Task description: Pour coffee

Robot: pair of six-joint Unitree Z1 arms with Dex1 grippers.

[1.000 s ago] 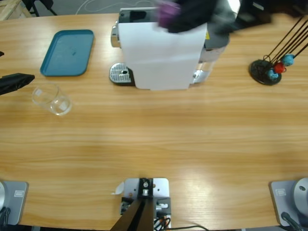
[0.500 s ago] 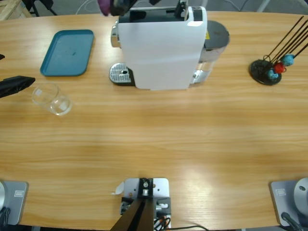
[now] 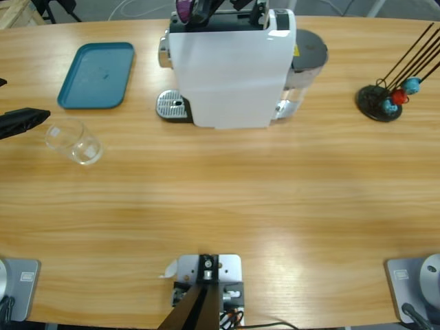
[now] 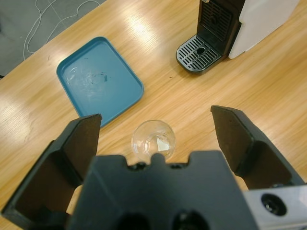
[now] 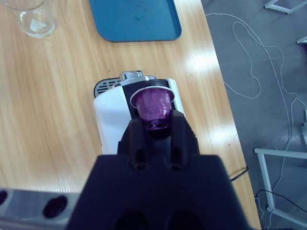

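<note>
Your right gripper point(image 5: 154, 125), clamped on the purple capsule point(image 5: 152, 104), sits directly above the coffee machine point(image 3: 230, 69) top; left gripper point(image 4: 158, 139) hangs spread over the glass point(image 4: 153, 139).

The long wooden table point(image 3: 220, 199) carries a blue tray point(image 3: 96, 75), clear glass point(image 3: 73, 141), coffee machine point(image 3: 230, 69) and black stand point(image 3: 378, 103).

The right arm's black two-jaw gripper point(image 3: 196, 8), clamped on a small purple coffee capsule point(image 3: 184, 7), has moved. One second back it was a blur over the right part of the white box-shaped coffee machine point(image 3: 230, 69) top; half a second back it was past the machine's far-left corner. Now it sits just right of that, over the machine's far-left top. In the right wrist view the capsule point(image 5: 152, 104) hangs above the machine point(image 5: 115, 124).
</note>
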